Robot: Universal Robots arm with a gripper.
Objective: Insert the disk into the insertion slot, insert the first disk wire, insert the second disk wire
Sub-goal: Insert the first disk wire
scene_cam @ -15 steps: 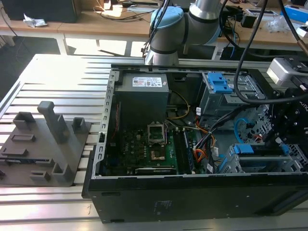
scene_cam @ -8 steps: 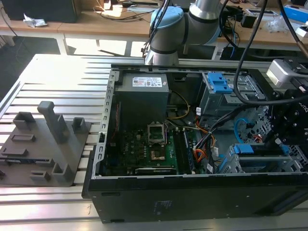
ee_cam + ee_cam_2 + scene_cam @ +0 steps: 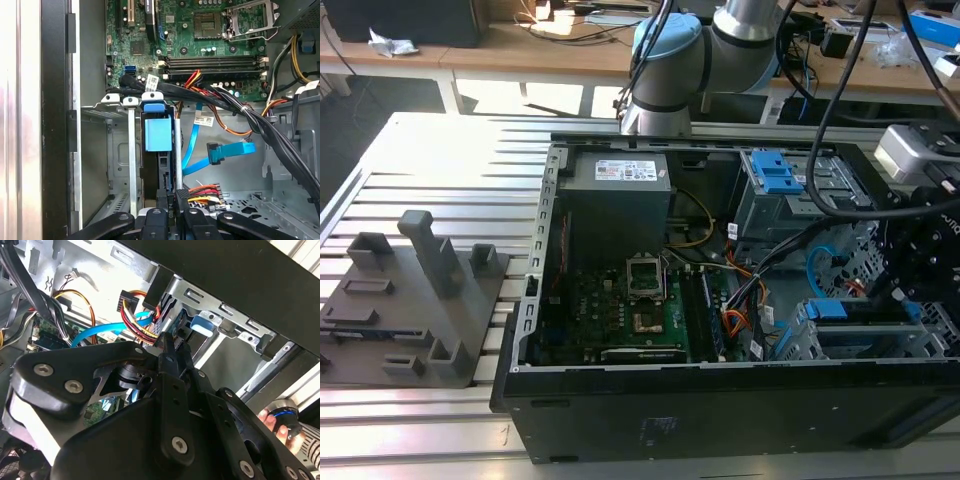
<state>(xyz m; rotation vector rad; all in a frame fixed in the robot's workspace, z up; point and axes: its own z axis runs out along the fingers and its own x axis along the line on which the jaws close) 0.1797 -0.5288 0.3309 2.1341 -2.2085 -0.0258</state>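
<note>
The work is sitting at the second step, by my judgement. The disk point(image 3: 157, 135) is already standing inside the insertion slot point(image 3: 131, 160), with its blue bracket showing between the cage's metal rails. In the exterior view that slot is lying at about four o'clock from the motherboard point(image 3: 620, 300), close to the front corner of the case point(image 3: 720, 410). It is well apart from the latch-bearing cage point(image 3: 775, 175) at about one o'clock. The gripper point(image 3: 173, 216) is hovering right at the disk's rear edge. Its fingers point(image 3: 192, 220) are drawn close and appear to be pinching the small dark plug of the first disk wire point(image 3: 202, 192), whose red and yellow strands are trailing off beside them. Whether that plug is already touching its socket is hidden behind the fingers. The second disk wire point(image 3: 232, 150) is hanging free in its light-blue loop near the disk, with its plug unattached. Seating the held plug is calling for a square line-up with the disk's connector. It also needs a straight, gentle push, with the loose strands and the blue cable kept out of the gap.
</note>
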